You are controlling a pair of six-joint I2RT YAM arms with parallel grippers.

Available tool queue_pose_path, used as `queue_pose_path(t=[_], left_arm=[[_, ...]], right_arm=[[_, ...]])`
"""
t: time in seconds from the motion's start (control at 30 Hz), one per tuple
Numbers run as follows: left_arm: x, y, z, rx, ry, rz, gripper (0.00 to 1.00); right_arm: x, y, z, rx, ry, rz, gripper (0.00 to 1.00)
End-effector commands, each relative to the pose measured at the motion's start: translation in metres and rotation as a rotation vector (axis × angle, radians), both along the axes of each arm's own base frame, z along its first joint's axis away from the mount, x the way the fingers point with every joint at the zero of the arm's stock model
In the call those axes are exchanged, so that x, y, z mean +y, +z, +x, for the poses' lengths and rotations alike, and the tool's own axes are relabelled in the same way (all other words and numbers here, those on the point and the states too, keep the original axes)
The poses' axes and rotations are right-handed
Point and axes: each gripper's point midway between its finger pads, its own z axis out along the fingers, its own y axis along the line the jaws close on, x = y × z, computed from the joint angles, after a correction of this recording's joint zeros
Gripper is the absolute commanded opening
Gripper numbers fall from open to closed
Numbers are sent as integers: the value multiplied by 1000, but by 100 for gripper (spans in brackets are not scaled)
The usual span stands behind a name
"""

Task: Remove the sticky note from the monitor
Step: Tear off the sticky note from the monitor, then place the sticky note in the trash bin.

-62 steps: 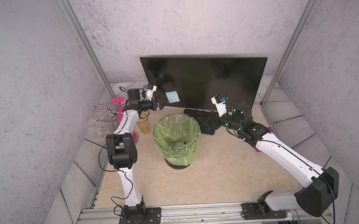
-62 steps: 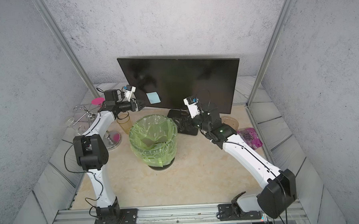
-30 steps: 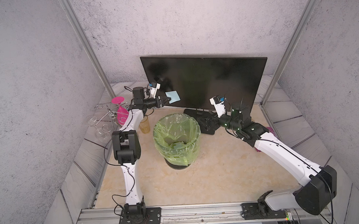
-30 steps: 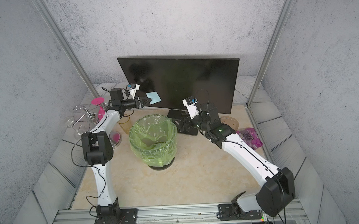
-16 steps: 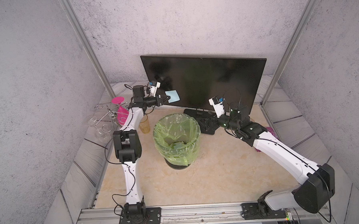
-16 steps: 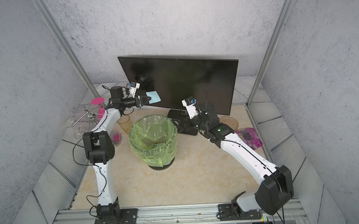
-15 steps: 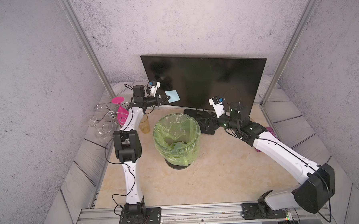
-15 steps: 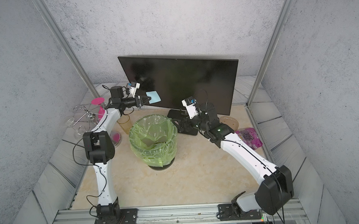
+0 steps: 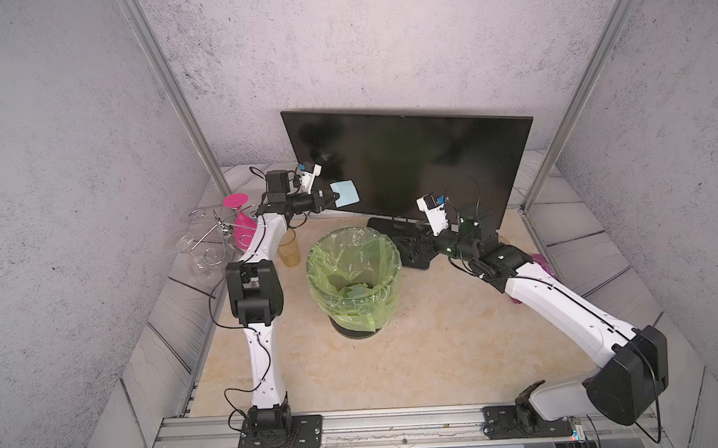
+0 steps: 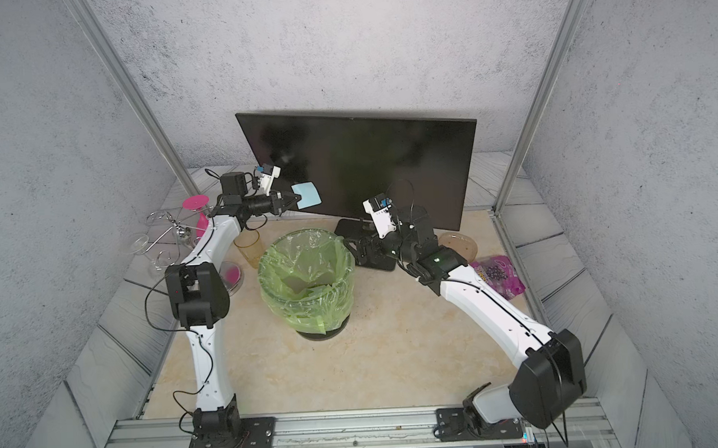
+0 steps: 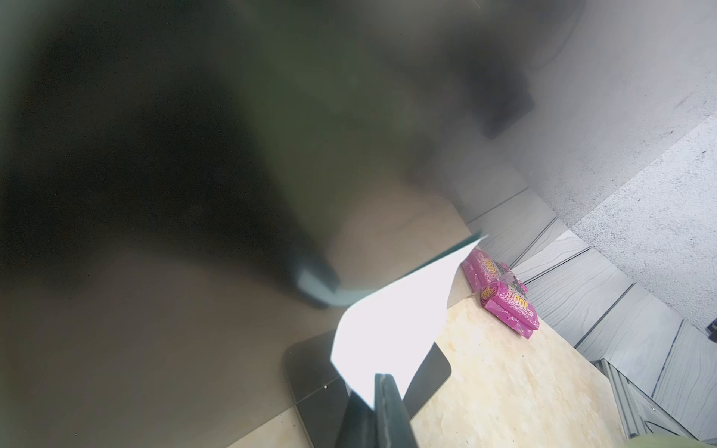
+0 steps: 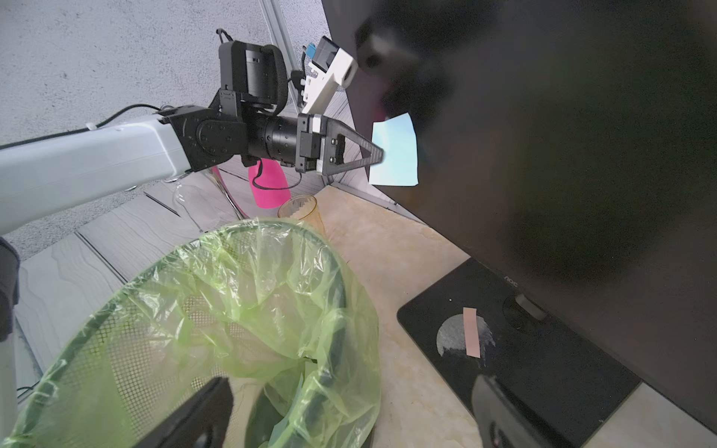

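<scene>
A light blue sticky note (image 9: 344,191) (image 10: 307,193) sits at the lower left of the black monitor (image 9: 429,159) (image 10: 379,157) screen. My left gripper (image 9: 334,198) (image 10: 297,200) reaches in from the left and is shut on the note's near edge, which shows plainly in the right wrist view (image 12: 382,155). In the left wrist view the note (image 11: 392,322) looks washed-out white, pinched between the closed fingertips (image 11: 382,382). My right gripper (image 12: 351,388) hangs open and empty between the bin and the monitor's base (image 12: 504,349).
A mesh bin with a green bag (image 9: 353,275) (image 10: 305,277) stands in front of the monitor, below the note. An amber cup (image 9: 288,249), a pink glass (image 9: 240,222) and a wire glass rack (image 9: 208,240) sit at the left. A pink packet (image 10: 497,275) lies at the right.
My left gripper reached the screen's lower left and its jaws closed on the sticky note's edge. The right arm has barely moved and stays open.
</scene>
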Motion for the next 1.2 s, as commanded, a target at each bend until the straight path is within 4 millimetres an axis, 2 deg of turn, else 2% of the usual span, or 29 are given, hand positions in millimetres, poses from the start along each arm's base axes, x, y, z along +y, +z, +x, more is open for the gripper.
queue_pose_path(t=[0.0,0.33,0.47,0.67,0.8,0.93,1.03,1.17], left_arm=[[-5,17,-13,-31,12,19,0],[12,50,-41,-86,91,57,0],[24,69,-63,-111,154,107,0],[38,101,-114,-124,233,173,0],[35,117,-162,-101,213,168,0],[19,114,-213,-89,166,173,0],[2,100,-247,-73,113,234,0],[-4,74,-274,-30,83,324,0]], right_arm=[[3,11,0,-22,17,13,99],[-1,19,-4,-50,11,9,99],[-5,16,-3,-46,-3,-19,99],[-23,0,12,-3,-126,-78,99],[-41,-12,24,57,-212,-45,99],[-49,-30,28,88,-259,-64,99],[-57,-46,29,117,-298,-81,99],[-72,-68,31,142,-355,-113,99]])
